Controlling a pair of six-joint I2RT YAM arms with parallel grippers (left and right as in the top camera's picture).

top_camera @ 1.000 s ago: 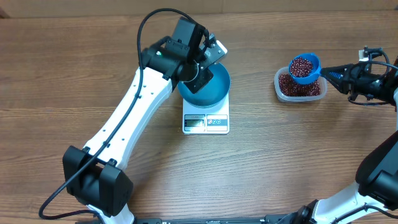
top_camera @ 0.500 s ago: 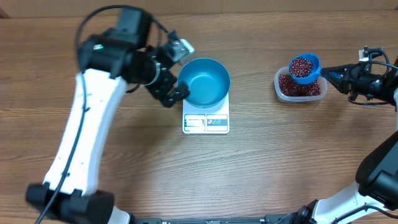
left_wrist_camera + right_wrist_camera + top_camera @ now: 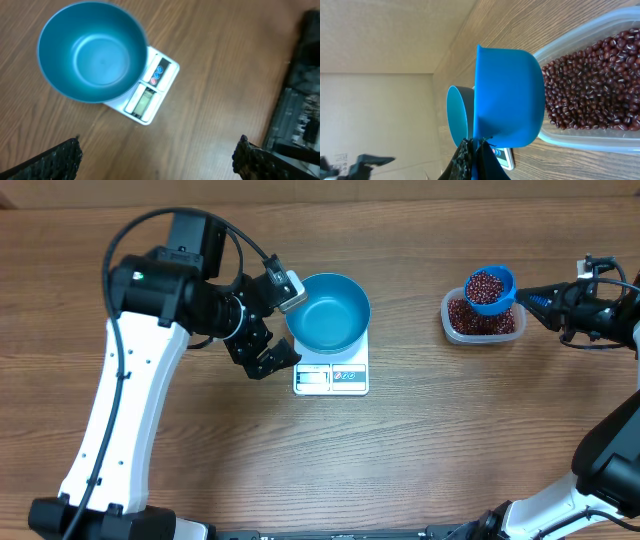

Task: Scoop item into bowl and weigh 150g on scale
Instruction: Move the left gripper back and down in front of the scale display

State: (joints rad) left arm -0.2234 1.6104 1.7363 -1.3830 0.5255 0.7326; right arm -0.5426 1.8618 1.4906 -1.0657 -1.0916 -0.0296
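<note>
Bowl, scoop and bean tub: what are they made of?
The bowl looks like teal plastic or coated metal: smooth, with a soft sheen; I can't tell which. The scoop looks like blue plastic, matte and evenly coloured. The tub looks like clear plastic, since the beans show through its wall.

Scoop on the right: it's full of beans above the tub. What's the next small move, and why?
Probably hold the scoop still and bring the left claw to the bowl. The right claw is shut on its handle, it is heaped with beans over the tub, and the bowl sits empty on the scale, with the open left claw off to its side.
</note>
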